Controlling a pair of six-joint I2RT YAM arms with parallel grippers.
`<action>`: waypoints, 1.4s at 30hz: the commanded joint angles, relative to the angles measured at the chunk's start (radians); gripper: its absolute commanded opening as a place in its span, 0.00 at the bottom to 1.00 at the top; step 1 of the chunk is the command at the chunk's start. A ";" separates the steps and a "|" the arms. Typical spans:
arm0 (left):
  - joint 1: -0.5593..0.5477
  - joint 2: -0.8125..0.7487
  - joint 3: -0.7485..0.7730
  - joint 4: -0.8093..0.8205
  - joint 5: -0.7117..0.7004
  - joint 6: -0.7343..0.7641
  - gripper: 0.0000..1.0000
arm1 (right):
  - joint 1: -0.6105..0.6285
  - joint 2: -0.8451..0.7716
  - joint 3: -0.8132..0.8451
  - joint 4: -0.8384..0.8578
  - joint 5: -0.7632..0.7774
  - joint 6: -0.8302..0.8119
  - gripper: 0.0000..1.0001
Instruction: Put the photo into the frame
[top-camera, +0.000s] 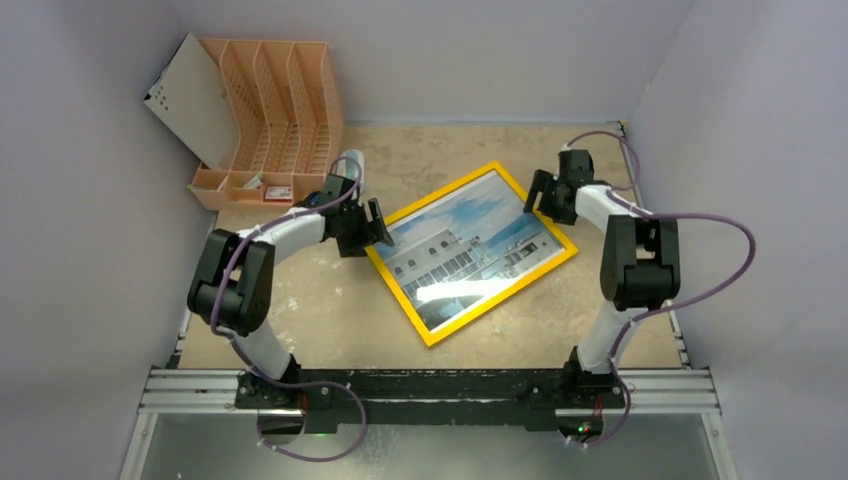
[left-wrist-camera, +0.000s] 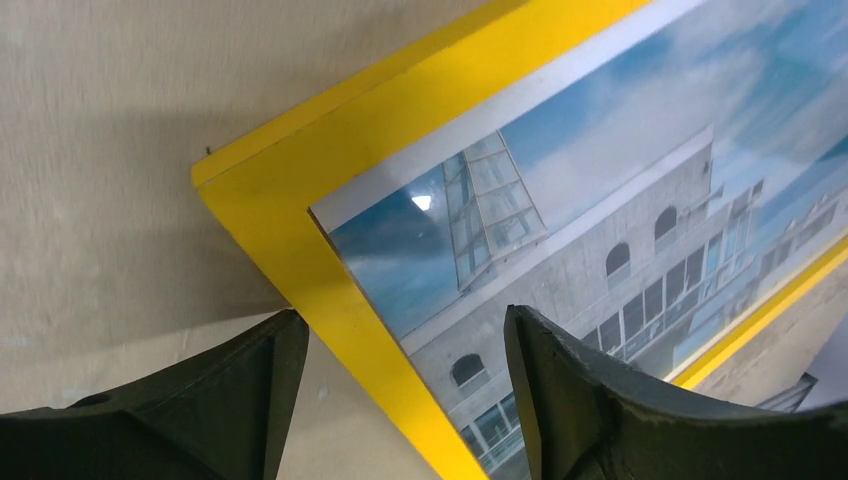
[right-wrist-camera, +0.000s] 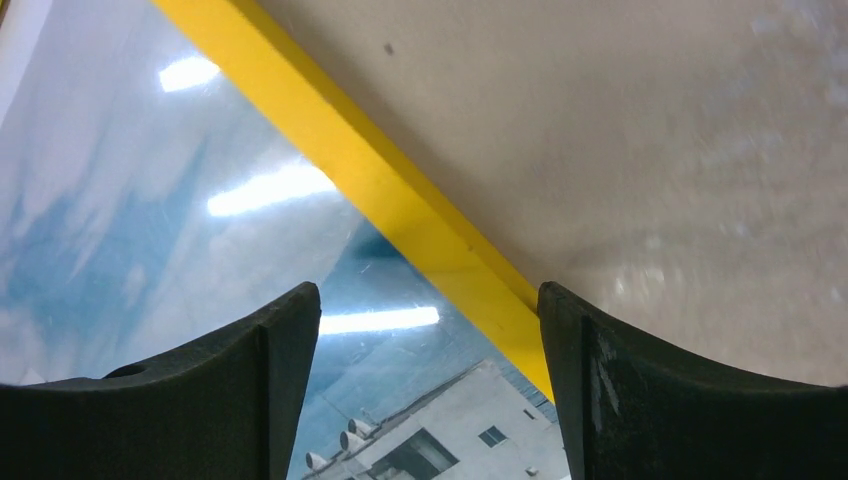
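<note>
We find the frame (top-camera: 505, 296) (photo (top-camera: 470, 245) inside) slanted between both spread hands: left hand (left-wrist-camera: 400, 335) straddling its corner, right hand (right-wrist-camera: 428, 310) straddling the far rim.

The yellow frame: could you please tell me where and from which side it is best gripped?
Probably by the narrow rim of the frame, from above at an outer edge: it lies flat on the table, too wide to span, so one finger goes outside the rim and one on the glass.
</note>
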 joint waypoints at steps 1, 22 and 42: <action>-0.003 0.098 0.153 0.143 0.114 0.051 0.73 | 0.033 -0.150 -0.138 -0.014 -0.146 0.108 0.80; 0.045 -0.013 0.462 -0.319 -0.283 0.194 0.82 | 0.033 -0.738 -0.190 -0.229 0.309 0.299 0.86; 0.044 -0.829 0.421 -0.576 -0.435 0.236 0.84 | 0.034 -1.301 0.132 -0.503 0.408 0.184 0.96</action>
